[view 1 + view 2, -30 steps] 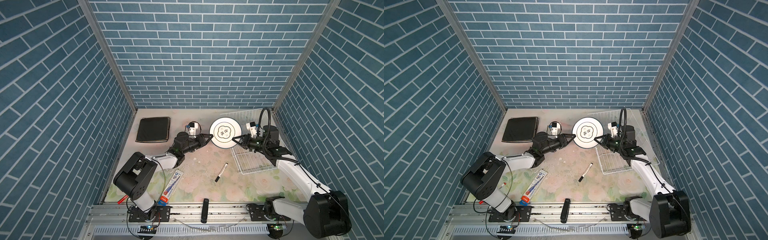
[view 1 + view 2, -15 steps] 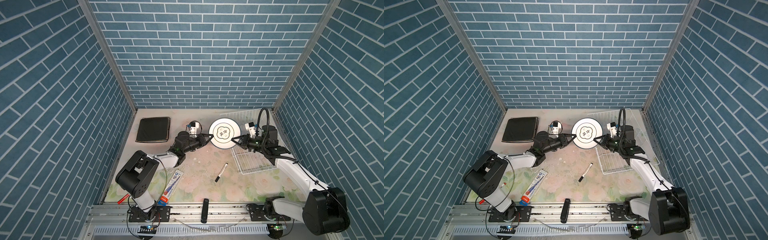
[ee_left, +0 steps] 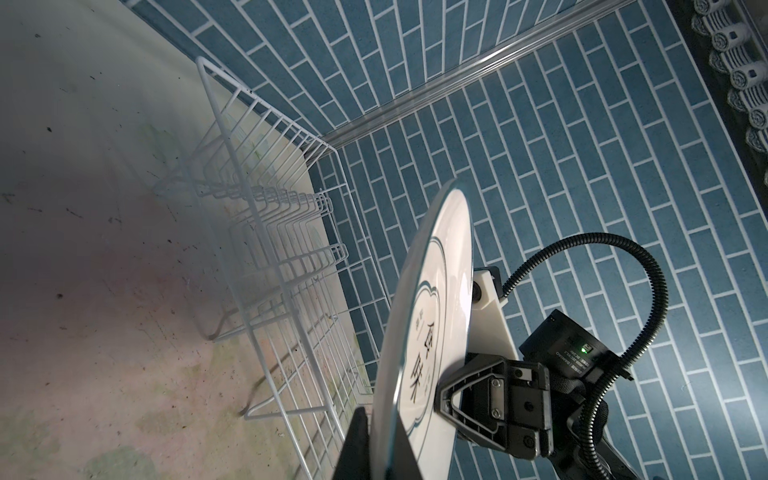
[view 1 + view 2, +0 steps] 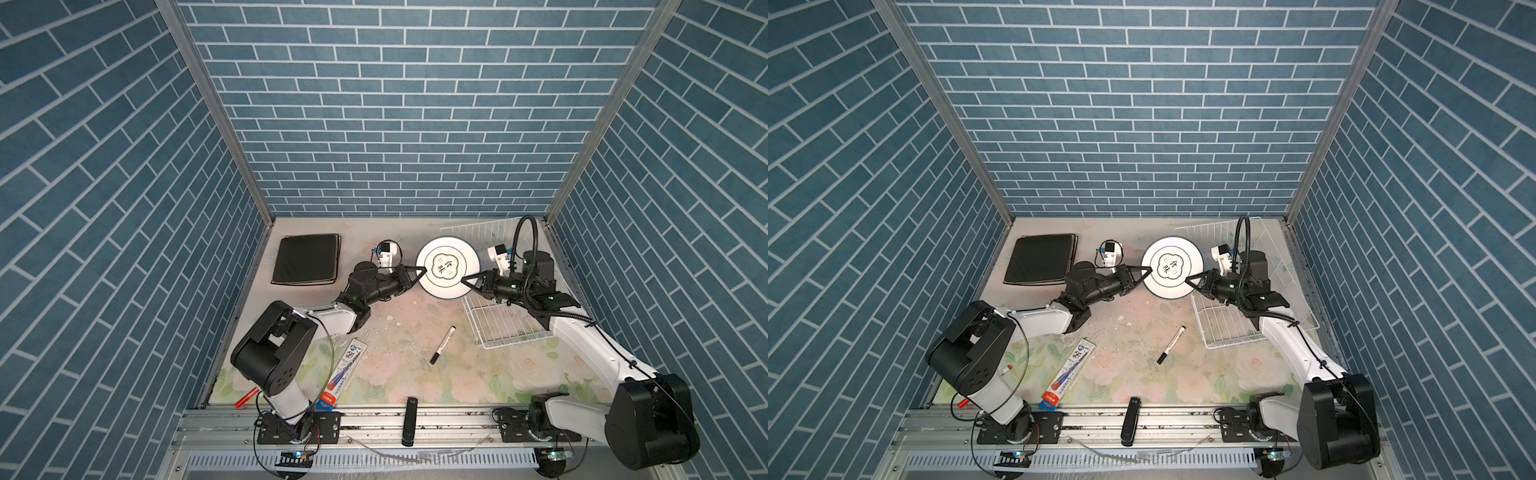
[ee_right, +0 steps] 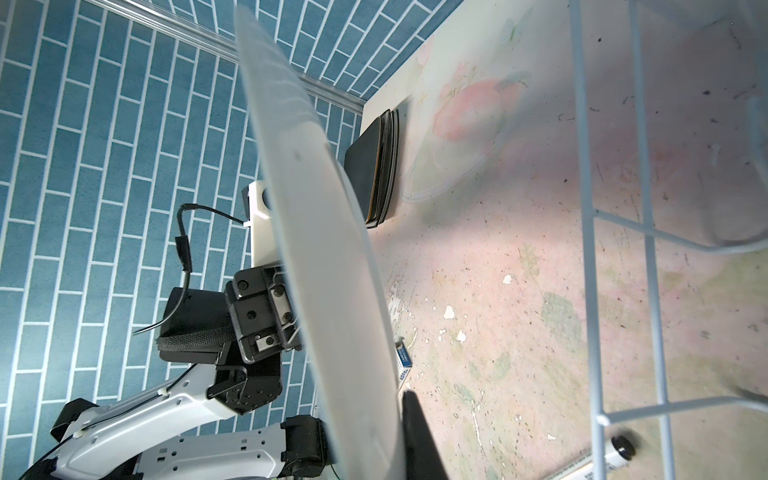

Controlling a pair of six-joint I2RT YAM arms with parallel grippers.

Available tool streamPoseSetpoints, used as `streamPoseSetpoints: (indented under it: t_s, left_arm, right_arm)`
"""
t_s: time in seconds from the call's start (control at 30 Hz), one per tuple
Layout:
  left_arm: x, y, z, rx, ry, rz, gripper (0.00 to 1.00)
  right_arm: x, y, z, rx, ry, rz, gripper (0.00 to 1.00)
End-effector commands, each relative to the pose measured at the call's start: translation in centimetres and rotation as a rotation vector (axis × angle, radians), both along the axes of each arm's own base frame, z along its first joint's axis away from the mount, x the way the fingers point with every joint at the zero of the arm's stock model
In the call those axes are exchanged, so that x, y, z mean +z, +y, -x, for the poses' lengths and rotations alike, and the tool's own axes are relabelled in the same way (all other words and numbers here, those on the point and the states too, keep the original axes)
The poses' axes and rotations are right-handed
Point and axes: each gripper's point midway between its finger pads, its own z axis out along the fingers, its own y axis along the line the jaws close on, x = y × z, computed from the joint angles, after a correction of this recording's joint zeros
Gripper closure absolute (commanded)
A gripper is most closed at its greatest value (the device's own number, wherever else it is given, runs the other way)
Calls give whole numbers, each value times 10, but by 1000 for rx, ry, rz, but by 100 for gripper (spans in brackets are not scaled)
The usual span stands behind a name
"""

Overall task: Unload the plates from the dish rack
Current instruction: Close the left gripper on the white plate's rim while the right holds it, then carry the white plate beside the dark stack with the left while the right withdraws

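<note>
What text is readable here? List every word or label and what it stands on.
"食味": centre emblem of the round plate.
Smaller marks beside that emblem: too small to read.
Print on the blue-and-white package on the table: too blurred to read.

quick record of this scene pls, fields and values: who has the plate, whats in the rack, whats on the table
held item: round plate, lifted between the two arms
left hand: shut on the round plate's rim
right hand: at the opposite rim, grip unclear
dish rack: no plates seen in it
square plates: stacked on the table, black one on top
loose item: marker beside the dish rack
</note>
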Motion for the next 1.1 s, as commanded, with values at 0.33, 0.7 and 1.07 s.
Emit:
streamPoseSetpoints:
  t_s: [0.33, 0.7, 1.07]
  left_arm:
    - [7, 52, -17, 170, -36, 5, 100]
    - [-11, 100, -18, 398, -3, -60, 100]
    - [-27, 131, -20, 564, 68, -100, 100]
  right_arm:
    - [21, -3, 0, -3, -71, 0, 49]
    - [15, -12, -6, -58, -60, 24, 43]
    - [13, -18, -2, -84, -51, 55, 42]
